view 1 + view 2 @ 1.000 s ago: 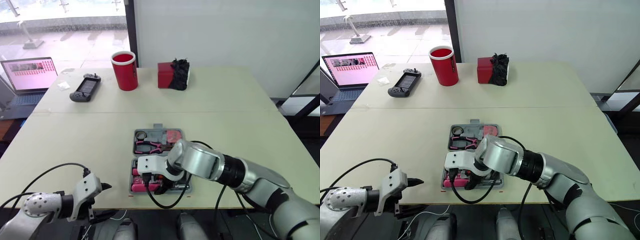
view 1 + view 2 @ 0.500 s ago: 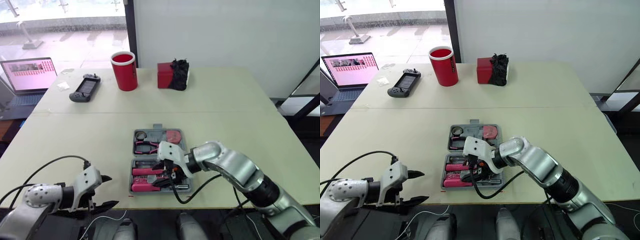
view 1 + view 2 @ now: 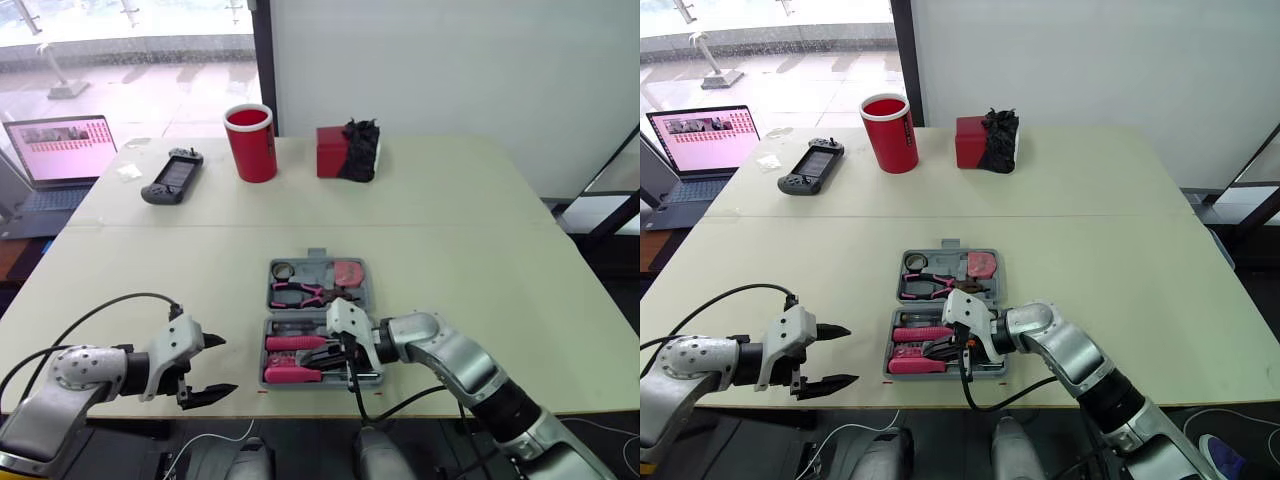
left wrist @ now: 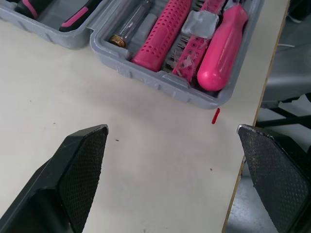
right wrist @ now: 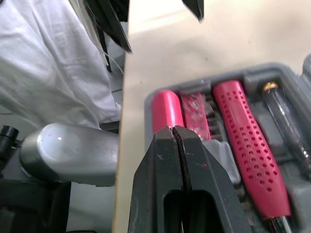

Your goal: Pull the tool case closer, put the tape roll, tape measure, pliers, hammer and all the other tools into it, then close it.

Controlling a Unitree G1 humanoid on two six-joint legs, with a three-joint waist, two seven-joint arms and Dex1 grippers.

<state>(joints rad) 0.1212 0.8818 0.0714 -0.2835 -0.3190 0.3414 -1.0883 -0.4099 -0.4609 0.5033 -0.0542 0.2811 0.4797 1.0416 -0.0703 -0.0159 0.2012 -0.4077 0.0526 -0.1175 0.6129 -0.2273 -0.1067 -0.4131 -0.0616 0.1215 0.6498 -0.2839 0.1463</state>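
Observation:
The grey tool case [image 3: 366, 290] lies open at the table's near middle. Its far half holds a tape roll [image 3: 281, 269], a pink tape measure [image 3: 348, 272] and pink-handled pliers [image 3: 300, 293]. Two pink tool handles [image 3: 290, 343] lie side by side in the near half. My right gripper [image 3: 340, 352] hangs just over that near half, shut and empty, its fingertips [image 5: 165, 138] above a smooth pink handle [image 5: 165, 109]. My left gripper [image 3: 218, 366] stands wide open at the table's front edge, left of the case, with nothing between its fingers [image 4: 82, 160].
At the table's far side stand a red cup [image 3: 250, 142], a red box with a black bundle [image 3: 346, 150], a handheld game console [image 3: 170, 176] and a laptop [image 3: 60, 148]. The case sits close to the front edge [image 4: 252, 116].
My right arm has turned its hand, still above the case's near half, and its gripper has closed to shut. The left gripper has shifted slightly and stays open.

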